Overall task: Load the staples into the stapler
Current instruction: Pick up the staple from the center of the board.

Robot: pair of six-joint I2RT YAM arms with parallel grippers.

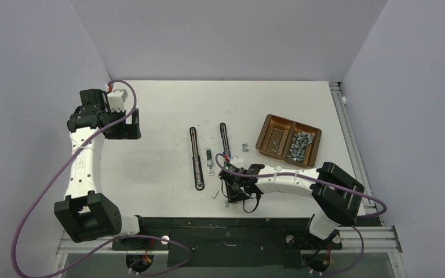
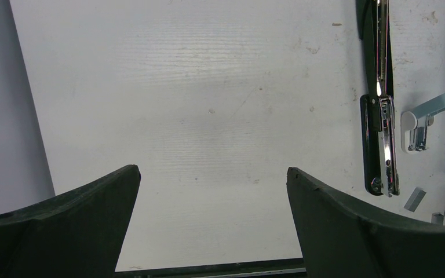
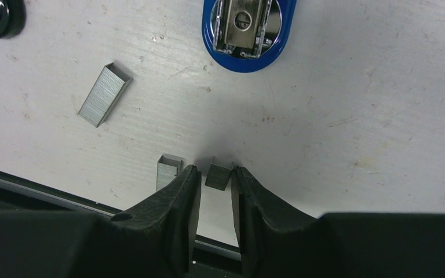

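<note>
In the right wrist view a short grey strip of staples [image 3: 219, 175] lies on the table between my right gripper's [image 3: 216, 174] fingertips. It touches the right finger, with a thin gap to the left one; the jaws are narrow but open. A second strip [image 3: 168, 171] lies just left of the left finger and a longer one [image 3: 105, 94] farther left. The blue stapler's [image 3: 249, 29] front end, its metal channel showing, lies ahead. From above, this gripper [image 1: 230, 200] is low at the table's near edge. My left gripper [image 2: 213, 174] hangs wide open over bare table, holding nothing.
A long black stapler [image 1: 197, 157] lies opened flat mid-table, with a small light-blue stapler [image 1: 209, 161] and the blue-ended one [image 1: 225, 142] beside it. The brown two-compartment tray [image 1: 269, 123] at the right holds several staple strips [image 1: 299, 145]. The table's dark front rail runs right behind my right fingers.
</note>
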